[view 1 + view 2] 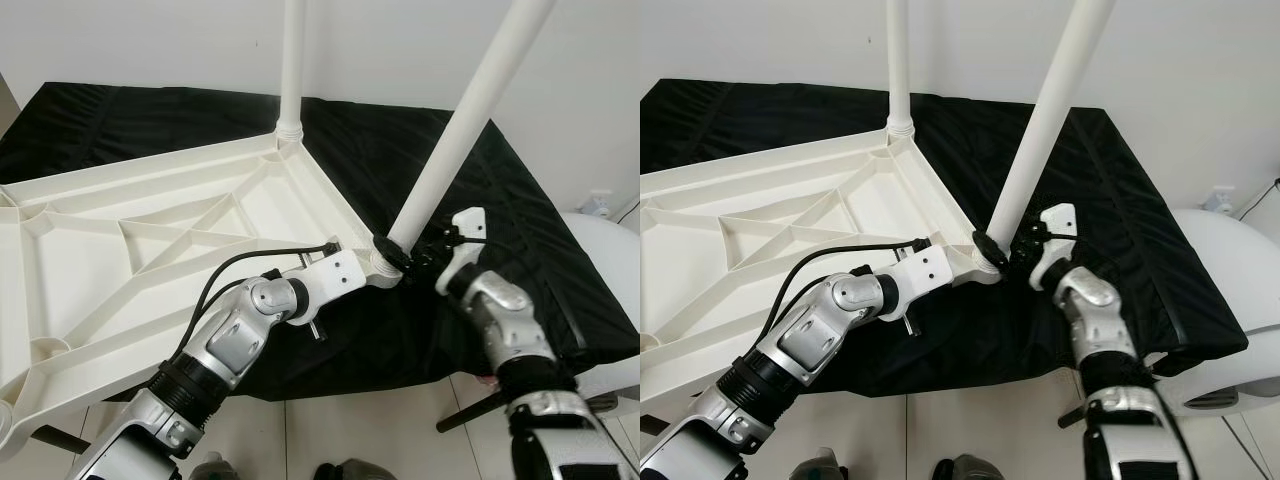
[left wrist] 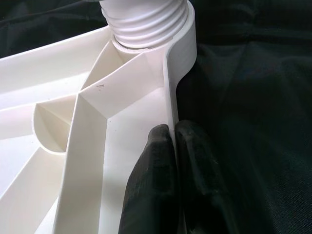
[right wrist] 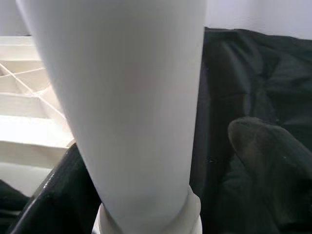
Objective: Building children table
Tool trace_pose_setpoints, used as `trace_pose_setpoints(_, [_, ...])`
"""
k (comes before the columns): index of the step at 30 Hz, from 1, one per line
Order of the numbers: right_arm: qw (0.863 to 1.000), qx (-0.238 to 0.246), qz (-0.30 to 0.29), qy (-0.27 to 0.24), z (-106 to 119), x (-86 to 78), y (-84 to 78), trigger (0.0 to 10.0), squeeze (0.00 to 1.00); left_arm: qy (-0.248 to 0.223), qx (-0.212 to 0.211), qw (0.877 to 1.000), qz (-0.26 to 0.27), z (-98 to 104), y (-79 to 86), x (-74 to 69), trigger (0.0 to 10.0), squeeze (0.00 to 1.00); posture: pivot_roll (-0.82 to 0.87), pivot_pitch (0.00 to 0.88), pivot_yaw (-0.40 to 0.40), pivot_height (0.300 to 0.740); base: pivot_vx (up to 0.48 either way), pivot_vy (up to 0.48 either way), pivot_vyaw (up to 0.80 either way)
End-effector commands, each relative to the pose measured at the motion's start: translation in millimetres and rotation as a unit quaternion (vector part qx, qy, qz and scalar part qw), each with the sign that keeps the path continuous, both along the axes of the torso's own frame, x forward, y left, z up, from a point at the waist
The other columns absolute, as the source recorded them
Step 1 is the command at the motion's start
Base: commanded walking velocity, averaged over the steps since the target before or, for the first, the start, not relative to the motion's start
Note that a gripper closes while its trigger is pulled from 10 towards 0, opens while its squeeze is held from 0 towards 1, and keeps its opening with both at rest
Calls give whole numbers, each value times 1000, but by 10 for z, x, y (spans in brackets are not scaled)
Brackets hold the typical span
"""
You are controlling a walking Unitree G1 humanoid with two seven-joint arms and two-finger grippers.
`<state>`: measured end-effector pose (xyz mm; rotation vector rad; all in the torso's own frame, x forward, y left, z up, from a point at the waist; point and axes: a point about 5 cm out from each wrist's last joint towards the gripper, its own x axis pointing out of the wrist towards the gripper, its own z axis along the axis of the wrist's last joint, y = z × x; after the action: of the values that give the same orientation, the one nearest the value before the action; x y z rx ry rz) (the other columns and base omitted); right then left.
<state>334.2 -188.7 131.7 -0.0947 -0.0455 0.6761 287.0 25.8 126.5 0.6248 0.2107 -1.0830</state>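
Left eye view: white tabletop [image 1: 150, 230] lies upside down on a black cloth [image 1: 520, 230]. Far leg [image 1: 292, 60] stands upright in its corner; near leg [image 1: 470, 120] leans, foot in the near-right socket. Two legs in; other sockets look empty. No containers.

Left wrist view: left gripper [image 2: 174, 161] pinches narrow on the tabletop rim.

Right wrist view: right gripper [image 3: 161, 175] straddles the near leg's base, fingers wide.
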Motion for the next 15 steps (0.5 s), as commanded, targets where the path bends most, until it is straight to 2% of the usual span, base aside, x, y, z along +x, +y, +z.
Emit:
trace_pose_setpoints(1, [1000, 4, -1, 2, 20, 5, -73, 10000, 0, 11, -13, 998, -52, 30, -138, -95, 10000, 0, 40, 0, -90, 740, 0, 0, 0])
trace_pose_setpoints(10, [1000, -1, 26, 16, -18, 31, -46, 9882, 0, 12, -14, 998, -52, 27, -145, -101, 10000, 0, 42, 0, -90, 740, 0, 0, 0])
trace_pose_setpoints(11, [999, 0, 29, 18, -23, 35, -41, 8745, 0, 12, -14, 998, -52, 26, -145, -103, 10000, 0, 46, 0, -89, 740, 0, 0, 0])
trace_pose_setpoints(13, [999, 0, 29, 18, -23, 35, -41, 8745, 0, 12, -14, 998, -52, 26, -145, -103, 10000, 0, 46, 0, -89, 740, 0, 0, 0])
trace_pose_setpoints(14, [999, 0, 32, 18, -27, 43, -43, 2078, 0, 13, -14, 998, -53, 24, -144, -107, 10000, 0, 46, 1, -89, 740, 0, 0, 0])
trace_pose_setpoints(15, [999, 0, 32, 18, -27, 43, -43, 2078, 0, 13, -14, 998, -53, 24, -144, -107, 10000, 0, 46, 1, -89, 740, 0, 0, 0])
